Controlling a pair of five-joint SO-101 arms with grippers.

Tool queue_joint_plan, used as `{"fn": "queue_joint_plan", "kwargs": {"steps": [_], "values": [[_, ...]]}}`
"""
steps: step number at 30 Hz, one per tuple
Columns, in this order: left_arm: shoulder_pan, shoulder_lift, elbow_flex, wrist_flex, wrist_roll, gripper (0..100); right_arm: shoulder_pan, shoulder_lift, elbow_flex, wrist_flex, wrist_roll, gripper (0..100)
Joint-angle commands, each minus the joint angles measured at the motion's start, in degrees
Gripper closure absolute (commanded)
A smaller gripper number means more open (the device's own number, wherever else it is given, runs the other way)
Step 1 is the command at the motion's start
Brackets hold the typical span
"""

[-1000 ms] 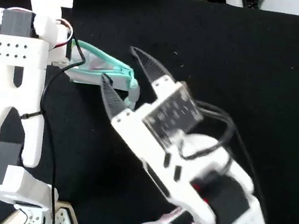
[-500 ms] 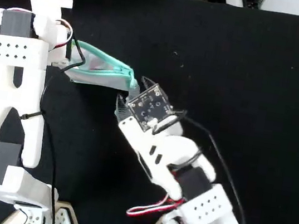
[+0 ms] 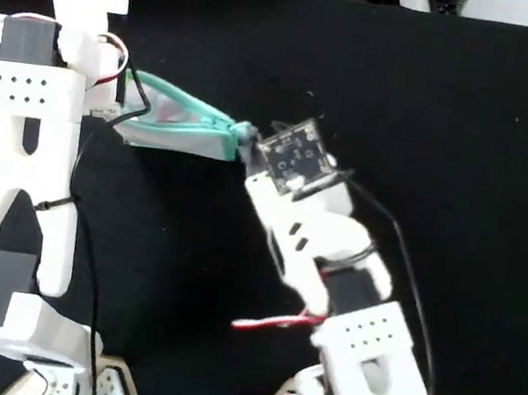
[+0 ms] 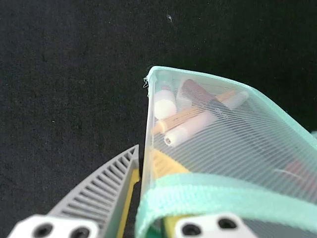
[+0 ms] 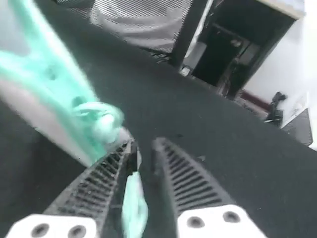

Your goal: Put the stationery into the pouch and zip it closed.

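Observation:
A translucent pouch with teal trim hangs over the black table, stretched between the two arms. Several pens and other stationery lie inside the pouch. My left gripper is shut on the pouch's left end, with its ribbed grey finger pressed against the pouch wall. My right gripper sits at the pouch's right end. Its two ribbed fingers are nearly together, with a teal zipper pull by the left one. The teal zipper edge runs away from the right gripper.
The black table spreads wide to the right and back. The left arm's white body stands along the left side. The right arm's white links cross the lower middle. Furniture shows beyond the table's far edge.
The right gripper, open and raised over the pouch's right end a second ago, came down, closed most of the way by the zipper pull and shifted slightly right. The left arm kept still.

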Motion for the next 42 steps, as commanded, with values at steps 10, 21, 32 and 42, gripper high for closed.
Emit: {"fn": "queue_joint_plan", "kwargs": {"steps": [10,21,32,42], "values": [[-1.4,3.4,4.7,-0.3,0.0,97,-2.7,1.5,-2.2,3.4,1.0,83.5],[-1.4,3.4,4.6,-0.3,0.0,97,-4.9,1.5,-11.9,23.8,0.6,78.0],[-1.4,3.4,4.6,-0.3,0.0,97,-10.8,-2.9,-16.8,33.9,-4.7,77.9],[-1.4,3.4,4.7,-0.3,0.0,97,-11.2,-8.3,-4.4,14.8,-8.4,77.9]]}}
